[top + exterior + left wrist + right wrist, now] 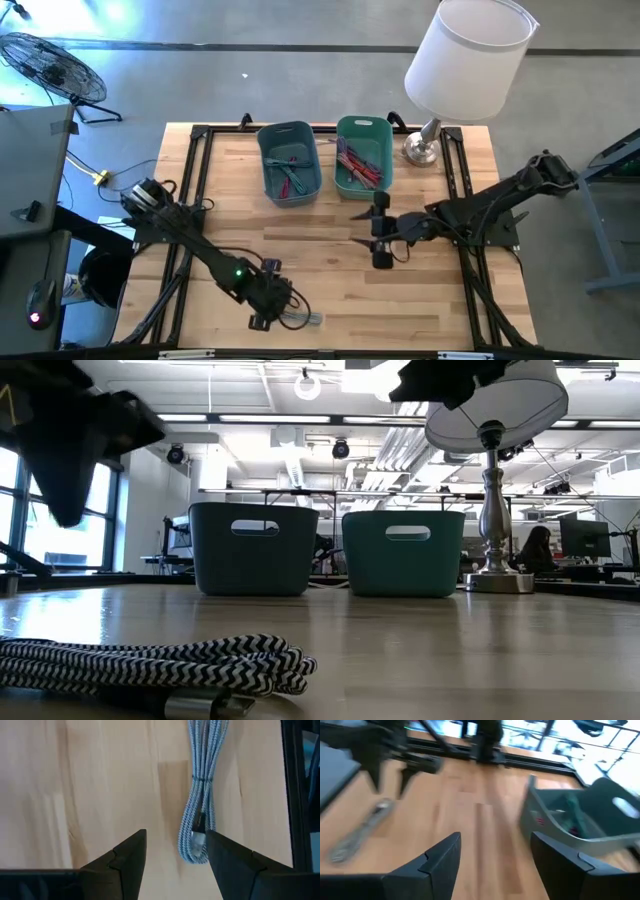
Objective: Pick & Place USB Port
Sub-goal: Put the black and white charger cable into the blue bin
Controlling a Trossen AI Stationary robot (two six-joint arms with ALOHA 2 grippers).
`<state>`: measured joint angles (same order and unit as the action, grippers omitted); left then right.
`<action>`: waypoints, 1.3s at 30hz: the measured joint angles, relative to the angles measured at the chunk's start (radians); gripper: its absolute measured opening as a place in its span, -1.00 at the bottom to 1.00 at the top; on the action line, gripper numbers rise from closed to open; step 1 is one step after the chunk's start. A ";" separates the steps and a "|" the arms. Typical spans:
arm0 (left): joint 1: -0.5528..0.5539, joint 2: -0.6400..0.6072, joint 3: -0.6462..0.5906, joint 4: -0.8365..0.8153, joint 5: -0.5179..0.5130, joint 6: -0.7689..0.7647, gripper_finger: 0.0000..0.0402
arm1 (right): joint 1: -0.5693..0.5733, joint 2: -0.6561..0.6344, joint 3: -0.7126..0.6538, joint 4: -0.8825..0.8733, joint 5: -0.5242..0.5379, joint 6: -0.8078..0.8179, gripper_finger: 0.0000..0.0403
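**Cable Position Relative to Both Grippers**

The cable point(300, 319), a bundled braided cord with a black-and-white weave, lies flat on the wooden table point(330, 290) near its front edge, well apart from the two bins. In the low view the cable point(150, 665) fills the near foreground, with a metal plug end showing at its lower side.

The left gripper point(268, 303) hovers just beside the cable, on the side away from the lamp point(465, 60). In the left wrist view its fingers point(125, 862) are spread apart, and the looped end of the cable point(200, 810) lies just ahead of the gap, nearer one finger than the other. No contact between fingers and cable is visible.

The right gripper point(380, 235) sits above the table's middle, in front of the green bin point(364, 157) and well apart from the cable. In the right wrist view its fingers point(440, 865) are spread and hold nothing.

The blue bin point(289, 163) stands just beside the green bin; both contain assorted cords. The lamp stands at the table's rear corner, beside the green bin.
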<state>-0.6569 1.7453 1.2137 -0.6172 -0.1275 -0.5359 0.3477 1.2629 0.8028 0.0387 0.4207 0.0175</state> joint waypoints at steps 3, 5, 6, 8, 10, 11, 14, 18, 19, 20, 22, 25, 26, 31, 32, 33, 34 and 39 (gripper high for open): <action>-0.007 0.024 0.001 0.047 0.015 -0.058 -0.01 | 0.031 0.000 0.000 0.004 -0.012 0.000 0.15; -0.014 0.036 0.001 0.063 0.016 -0.087 -0.01 | 0.054 0.000 0.000 0.002 -0.011 0.000 0.15; -0.017 0.044 0.000 0.084 0.014 -0.100 -0.01 | 0.065 0.000 0.000 0.000 -0.011 0.001 0.15; -0.018 0.059 0.003 0.114 0.009 -0.122 -0.01 | 0.089 0.000 0.000 -0.005 -0.010 0.006 0.15; -0.018 0.074 0.002 0.103 0.008 -0.157 -0.02 | 0.116 0.000 0.000 -0.008 -0.011 0.007 0.15; -0.018 0.086 0.002 0.108 0.008 -0.178 -0.03 | 0.129 0.000 0.000 -0.011 -0.011 0.007 0.15; -0.017 0.109 0.000 0.101 0.005 -0.207 -0.09 | 0.163 0.000 0.000 -0.011 -0.008 0.010 0.15; -0.017 0.130 0.000 0.124 0.003 -0.212 -0.18 | 0.196 0.000 0.000 -0.011 -0.007 0.033 0.15; -0.017 0.138 0.002 0.154 0.004 -0.213 -0.20 | 0.204 0.000 0.000 -0.011 -0.007 0.041 0.15; -0.017 0.142 0.003 0.165 0.004 -0.213 -0.22 | 0.211 0.000 0.000 -0.012 -0.006 0.050 0.15; -0.017 0.143 -0.001 0.180 0.015 -0.217 -0.26 | 0.223 0.000 0.000 -0.015 -0.008 0.061 0.15; -0.017 0.150 0.003 0.213 0.026 -0.232 -0.29 | 0.244 0.000 0.000 -0.020 -0.008 0.070 0.15; -0.017 0.150 0.001 0.210 0.031 -0.233 -0.30 | 0.252 0.000 0.000 -0.019 -0.008 0.072 0.15; -0.017 0.156 0.001 0.221 0.035 -0.256 -0.34 | 0.284 0.000 0.000 -0.016 -0.008 0.071 0.15; -0.017 0.156 0.001 0.221 0.035 -0.258 -0.34 | 0.288 0.000 0.000 -0.016 -0.008 0.071 0.15; -0.017 0.156 0.001 0.221 0.034 -0.258 -0.34 | 0.292 0.000 0.000 -0.017 -0.008 0.071 0.15; -0.017 0.156 0.001 0.222 0.033 -0.258 -0.34 | 0.297 0.000 0.000 -0.018 -0.008 0.071 0.15; -0.017 0.156 0.012 0.224 0.031 -0.258 -0.34 | 0.309 0.000 0.000 -0.020 -0.008 0.071 0.15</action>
<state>-0.6735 1.9011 1.2259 -0.3930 -0.0968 -0.7936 0.6571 1.2629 0.8024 0.0187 0.4122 0.0887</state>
